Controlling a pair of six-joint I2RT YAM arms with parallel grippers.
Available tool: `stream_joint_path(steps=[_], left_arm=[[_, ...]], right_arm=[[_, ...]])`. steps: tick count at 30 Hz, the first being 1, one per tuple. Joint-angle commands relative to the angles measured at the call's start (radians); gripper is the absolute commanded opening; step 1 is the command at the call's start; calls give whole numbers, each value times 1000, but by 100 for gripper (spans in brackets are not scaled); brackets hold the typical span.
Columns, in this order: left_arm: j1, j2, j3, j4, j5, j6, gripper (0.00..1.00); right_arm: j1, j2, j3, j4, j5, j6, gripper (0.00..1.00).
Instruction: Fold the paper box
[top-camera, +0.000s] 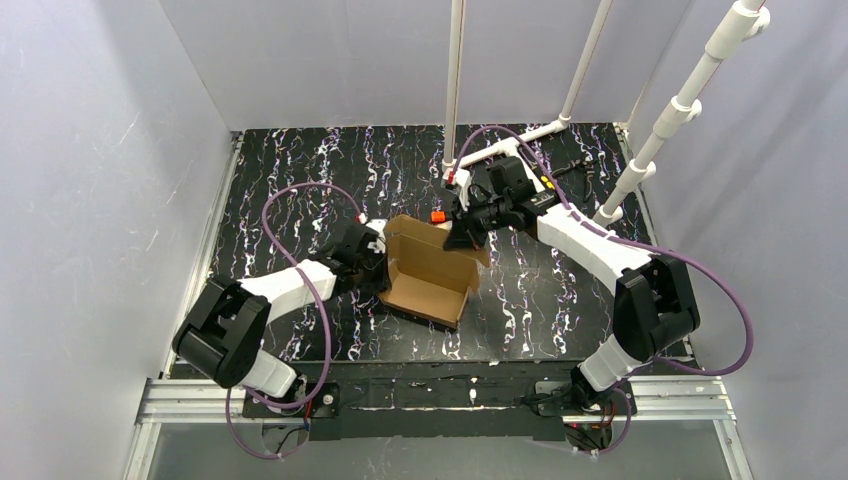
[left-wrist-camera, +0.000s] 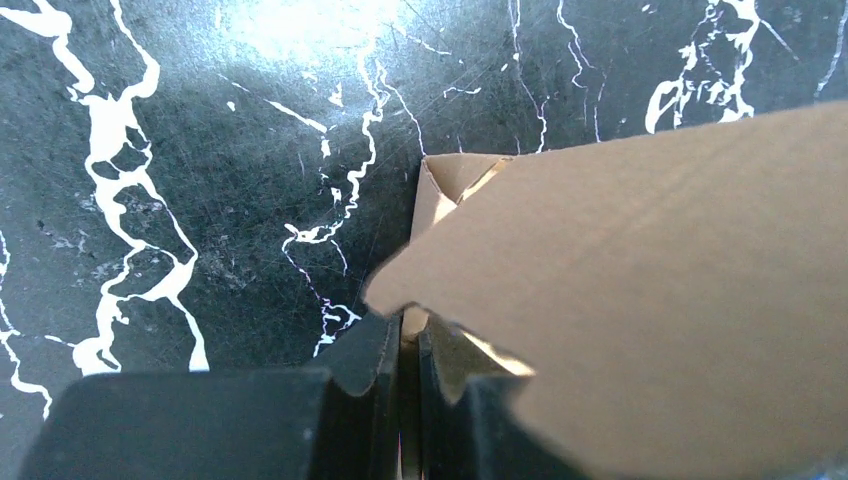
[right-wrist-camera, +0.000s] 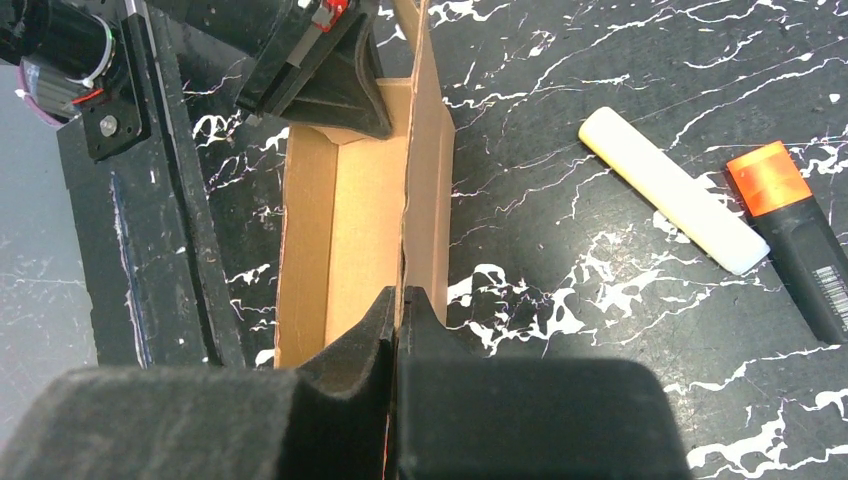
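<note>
Box: brown corrugated cardboard paper box (top-camera: 432, 278), a half-folded open tray on the black white-veined table (top-camera: 300, 170), between both sets of fingers.
Left gripper (left-wrist-camera: 409, 335): fingers pinched tight on a thin flap edge.
Right gripper (right-wrist-camera: 398, 305): fingers clamped on an upright wall.
Right of right fingers: white stick (right-wrist-camera: 668, 190), orange-capped black marker (right-wrist-camera: 795, 240), apart from the box.

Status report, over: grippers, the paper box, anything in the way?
Both shut: left gripper on an edge of the paper box, right gripper on its upright wall. Box half-formed. Beside it, apart: white stick, orange marker.
</note>
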Motion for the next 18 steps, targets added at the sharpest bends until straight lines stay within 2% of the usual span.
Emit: stream_joint_path(steps=[1,4,7,10,13,18], left_arm=[[-73,-42,41,-125,-262,12,0],[-138,-36,88,-183,-408,19,0],[-168,-6,119,-206,-437,19,0],[-173,-13,117,-208,-438,6,19],[-174,-48,108,-216,-419,-8,31],[-172,-90,97,-227,-400,-33,40]], right_arm=[[3,-32,17,-2,-27,-10,3],[7,-22,27,-9,-30,-18,3],[12,-19,31,-18,-33,-24,4],[14,-24,24,-18,-35,-28,4],[14,-27,20,-16,-34,-30,4],[14,-22,23,-18,-40,-30,4]])
